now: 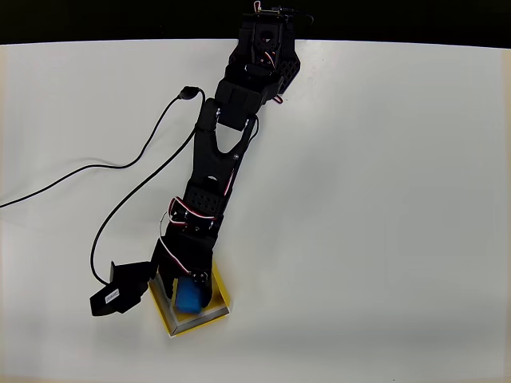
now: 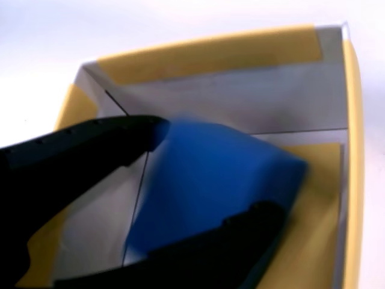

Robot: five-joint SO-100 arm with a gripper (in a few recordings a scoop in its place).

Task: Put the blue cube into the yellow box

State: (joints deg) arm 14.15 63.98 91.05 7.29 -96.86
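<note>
Black gripper (image 2: 207,180) releasing the blue cube (image 2: 210,180) over the yellow box (image 2: 210,54).
Plain white table (image 1: 383,199), black cable (image 1: 120,199) left, dark far edge.

The table (image 1: 383,199) lies bare to the right of the arm. A cable (image 1: 120,203) loops left of it. The box (image 2: 352,120) walls ring the cube (image 2: 210,186) closely.

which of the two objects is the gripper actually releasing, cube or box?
The blue cube: it sits between the gripper's black fingers, over the yellow box, which lies on the table.
</note>
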